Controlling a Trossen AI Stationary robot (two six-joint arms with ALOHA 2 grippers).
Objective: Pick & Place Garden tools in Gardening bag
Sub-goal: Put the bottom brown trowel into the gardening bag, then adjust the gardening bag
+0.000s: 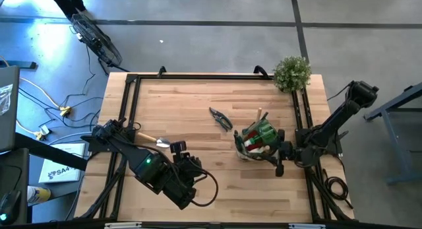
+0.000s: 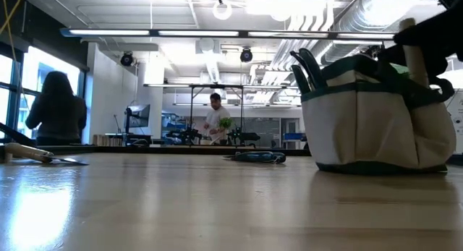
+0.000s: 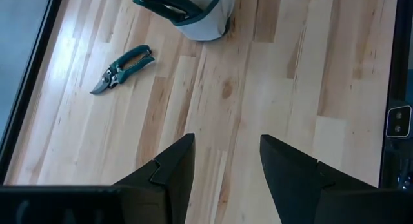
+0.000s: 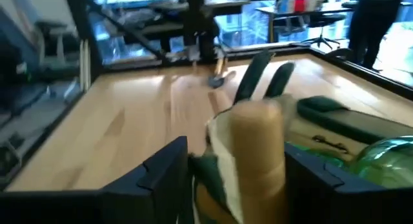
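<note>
The right gripper (image 4: 235,166), at the gardening bag (image 1: 257,142) right of centre, has its fingers spread around a wooden handle (image 4: 258,153). The left gripper (image 3: 226,166) hangs open and empty over the surface (image 1: 217,189) at lower left; shears (image 1: 221,118) lie mid-frame.

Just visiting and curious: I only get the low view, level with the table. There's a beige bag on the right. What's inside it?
Observer: From above, the bag holds a green spray bottle, something red and a wooden-handled tool.
Operator: Which arm is the dark shape above it?
Observer: The right one. The right gripper is at the bag's side, and its wrist view shows that wooden handle just ahead of it.
Operator: And the other arm?
Observer: The left gripper hangs open over bare table, with pruning shears lying loose ahead of it.
</note>
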